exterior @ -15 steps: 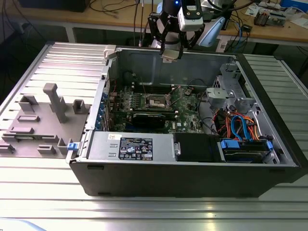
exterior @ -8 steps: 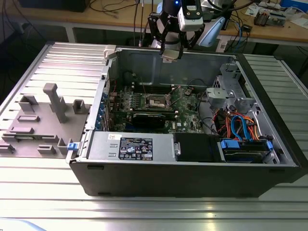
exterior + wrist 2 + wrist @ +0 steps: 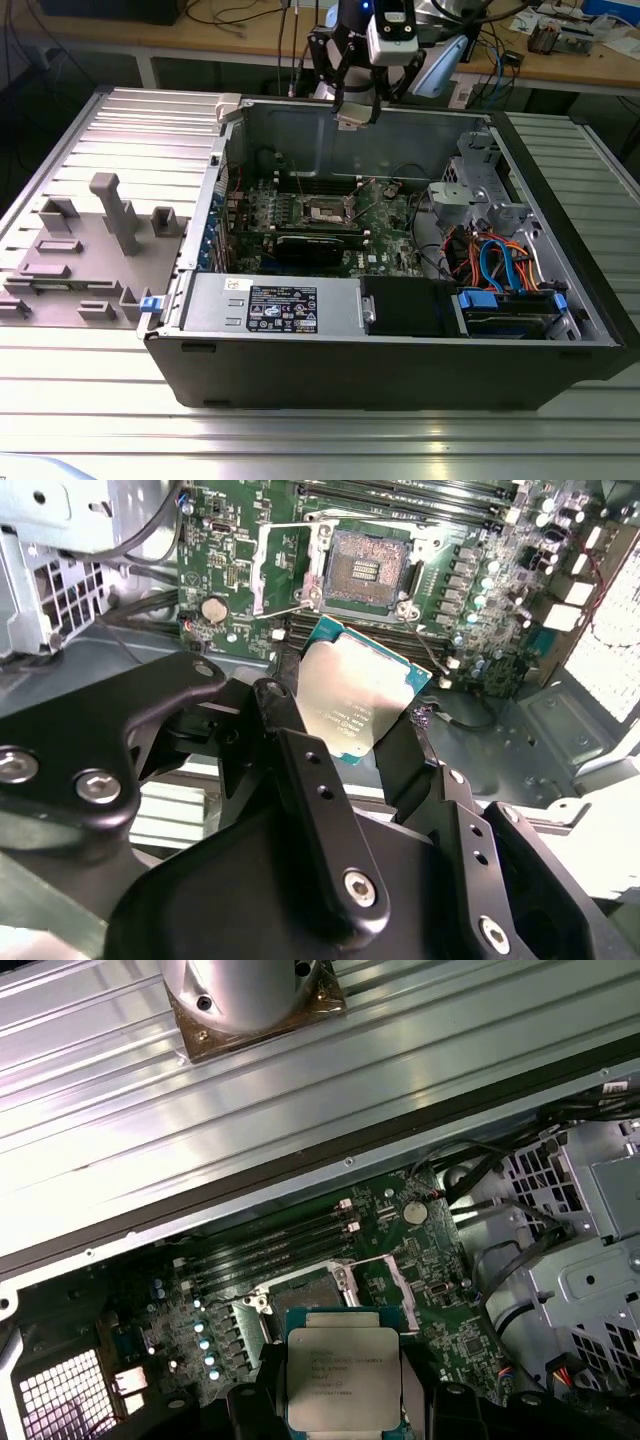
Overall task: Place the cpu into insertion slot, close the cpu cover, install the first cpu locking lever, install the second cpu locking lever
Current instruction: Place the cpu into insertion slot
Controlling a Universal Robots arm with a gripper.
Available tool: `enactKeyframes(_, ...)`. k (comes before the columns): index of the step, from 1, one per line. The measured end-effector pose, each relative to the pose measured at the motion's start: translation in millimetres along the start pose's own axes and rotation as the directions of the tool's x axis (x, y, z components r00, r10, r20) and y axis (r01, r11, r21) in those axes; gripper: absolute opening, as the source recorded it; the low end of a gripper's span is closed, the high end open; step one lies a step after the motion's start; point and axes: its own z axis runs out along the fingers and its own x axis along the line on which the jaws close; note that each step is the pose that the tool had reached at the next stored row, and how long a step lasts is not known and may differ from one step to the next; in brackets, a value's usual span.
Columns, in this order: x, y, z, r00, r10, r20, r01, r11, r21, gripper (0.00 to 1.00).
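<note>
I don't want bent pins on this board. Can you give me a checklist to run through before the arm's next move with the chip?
1. Grip: the gripper clamps the cpu by opposite edges: ok.
2. The insertion slot is empty, with its contacts bare: ok.
3. The cpu cover is swung off the insertion slot: ok.
4. The cpu seated: not ok, it hangs above the board.
5. The cpu's orientation matched to the insertion slot: cannot tell.
</note>
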Motion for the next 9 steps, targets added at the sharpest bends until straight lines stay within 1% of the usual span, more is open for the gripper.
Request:
enactKeyframes(1, 0.0, 0.0, 0.4, 0.9997, 0.023, 0.0019, -0.023, 0.9997, -0.0001, 0.54)
enactKeyframes(3, 0.0, -0.1, 0.7, 0.999, 0.045, 0.0038, -0.045, 0.999, -0.0004, 0.54)
enactKeyframes(4, 0.0, -0.1, 1.1, 0.9977, 0.068, 0.0056, -0.068, 0.9977, -0.0007, 0.54)
enactKeyframes(9, 1.4, -0.7, 1.5, 0.9953, 0.096, 0.0079, -0.096, 0.9954, -0.0015, 0.54)
